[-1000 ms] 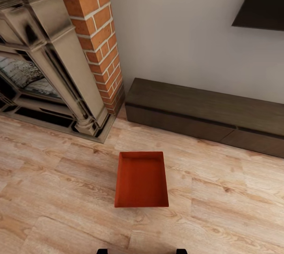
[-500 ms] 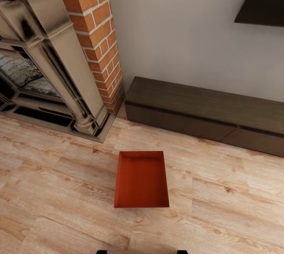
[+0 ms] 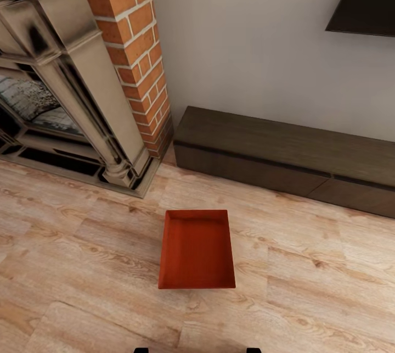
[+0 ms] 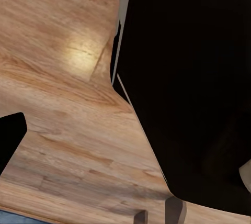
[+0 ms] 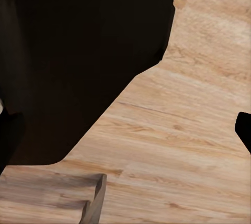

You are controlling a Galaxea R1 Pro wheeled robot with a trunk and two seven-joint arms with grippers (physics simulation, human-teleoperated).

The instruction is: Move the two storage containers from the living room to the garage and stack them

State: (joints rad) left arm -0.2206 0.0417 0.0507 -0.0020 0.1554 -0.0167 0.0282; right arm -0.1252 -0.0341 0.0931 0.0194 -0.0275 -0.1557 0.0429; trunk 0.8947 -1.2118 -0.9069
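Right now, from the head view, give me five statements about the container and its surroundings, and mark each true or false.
1. The container sits on the wood floor. True.
2. The container holds a stack of books. False: it is empty.
3. A brick column stands beside the fireplace. True.
4. The container touches the low cabinet. False: bare floor separates them.
5. A second container lies on top of it. False: just one is seen here, nothing stacked on it.
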